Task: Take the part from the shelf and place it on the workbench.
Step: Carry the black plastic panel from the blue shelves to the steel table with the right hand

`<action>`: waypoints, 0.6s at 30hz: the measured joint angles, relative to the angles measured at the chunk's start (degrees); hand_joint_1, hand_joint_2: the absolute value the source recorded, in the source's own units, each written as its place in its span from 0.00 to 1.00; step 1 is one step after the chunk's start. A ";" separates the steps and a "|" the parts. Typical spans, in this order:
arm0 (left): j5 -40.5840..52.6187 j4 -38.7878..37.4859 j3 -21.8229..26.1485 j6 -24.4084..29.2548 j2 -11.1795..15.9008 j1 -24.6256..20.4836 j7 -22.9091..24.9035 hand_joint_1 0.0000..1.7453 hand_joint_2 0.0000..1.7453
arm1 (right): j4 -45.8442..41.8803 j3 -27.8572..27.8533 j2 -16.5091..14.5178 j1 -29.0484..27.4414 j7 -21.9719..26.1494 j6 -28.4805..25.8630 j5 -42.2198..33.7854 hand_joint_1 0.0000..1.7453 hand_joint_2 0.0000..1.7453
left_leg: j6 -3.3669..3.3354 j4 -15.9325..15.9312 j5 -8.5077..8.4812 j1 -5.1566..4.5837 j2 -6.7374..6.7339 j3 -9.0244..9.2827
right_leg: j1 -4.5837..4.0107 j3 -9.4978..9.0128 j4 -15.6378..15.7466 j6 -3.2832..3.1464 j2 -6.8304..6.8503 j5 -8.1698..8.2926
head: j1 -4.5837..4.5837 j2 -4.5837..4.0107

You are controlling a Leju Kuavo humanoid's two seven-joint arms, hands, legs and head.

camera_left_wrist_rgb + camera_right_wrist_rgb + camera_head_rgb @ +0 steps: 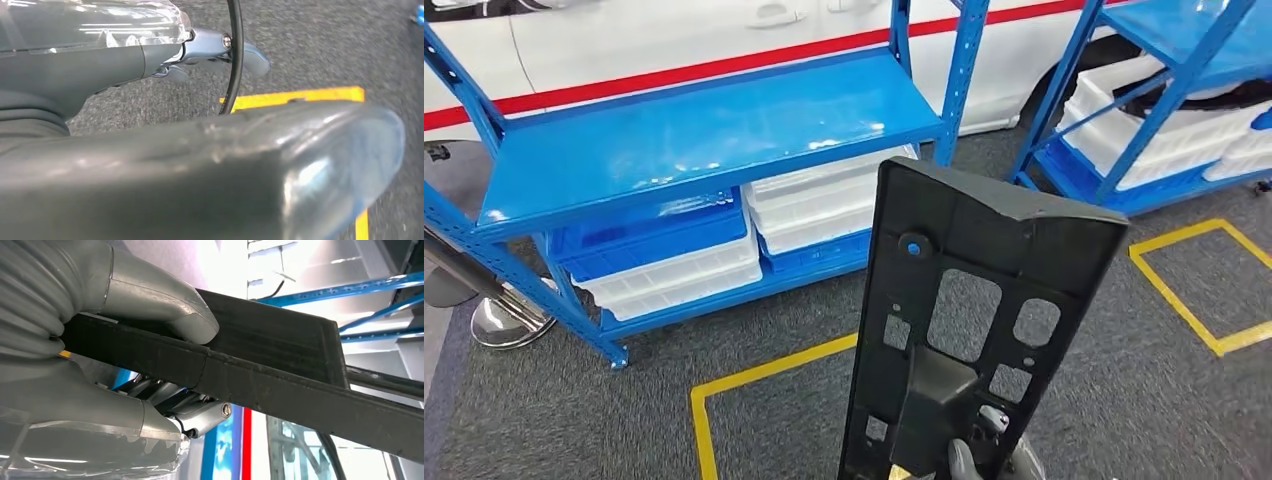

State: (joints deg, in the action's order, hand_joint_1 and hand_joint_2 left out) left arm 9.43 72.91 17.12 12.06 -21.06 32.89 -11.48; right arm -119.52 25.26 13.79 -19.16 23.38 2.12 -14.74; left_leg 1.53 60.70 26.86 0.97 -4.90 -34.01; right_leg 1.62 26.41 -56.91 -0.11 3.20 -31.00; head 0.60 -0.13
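Black part (984, 320) upright in near centre, above grey carpet (574, 420) with yellow tape lines (754, 385). Right hand (125, 365) grips its lower end, thumb over one face, fingers beneath. Left hand (150, 100): finger state unclear. Blue shelf (704, 130) far left, white bins (814, 200) below it.

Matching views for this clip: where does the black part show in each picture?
Head view: the black part stands upright at lower centre, the right hand holding its bottom end.
Left wrist view: not in it; left hand over carpet.
Right wrist view: it runs as a long dark bar across the picture, thumb pressed on it.
Shared landmark: the blue shelf behind the part.
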 joint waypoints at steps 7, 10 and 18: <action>4.08 0.00 9.76 -8.40 0.21 -4.47 -7.69 0.00 0.00 | 0.00 -0.84 -0.42 0.10 -2.73 0.37 5.42 1.00 1.00 | -1.04 8.49 4.83 -0.28 5.04 -0.47 | -1.34 3.51 -0.40 -1.23 -5.16 2.72 | 0.03 0.00; 4.26 0.17 14.26 -12.01 0.44 -7.62 -9.48 0.00 0.00 | -0.03 -1.94 -1.07 0.01 -3.57 1.14 6.47 1.00 1.00 | -2.81 -2.29 1.73 -0.61 9.22 5.59 | -1.19 4.28 -0.55 -0.78 -7.20 3.46 | 0.02 0.00; 15.05 3.90 22.09 -23.08 0.52 -15.34 -11.99 0.00 0.00 | -0.75 -5.01 -2.21 0.03 -5.00 3.96 7.67 1.00 1.00 | -3.59 -5.85 0.04 -0.39 4.77 5.80 | -0.77 11.20 -11.37 1.48 -4.15 -1.69 | -0.25 0.00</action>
State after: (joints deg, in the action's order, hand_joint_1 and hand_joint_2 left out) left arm 24.48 76.81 39.21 -11.02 -20.55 17.55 -23.47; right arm -120.28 20.25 11.58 -19.13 18.38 6.08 -7.06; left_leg -2.06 54.85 26.90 0.59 -0.13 -28.21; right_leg 0.85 37.61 -68.29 1.37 -0.94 -32.70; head 0.36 -0.13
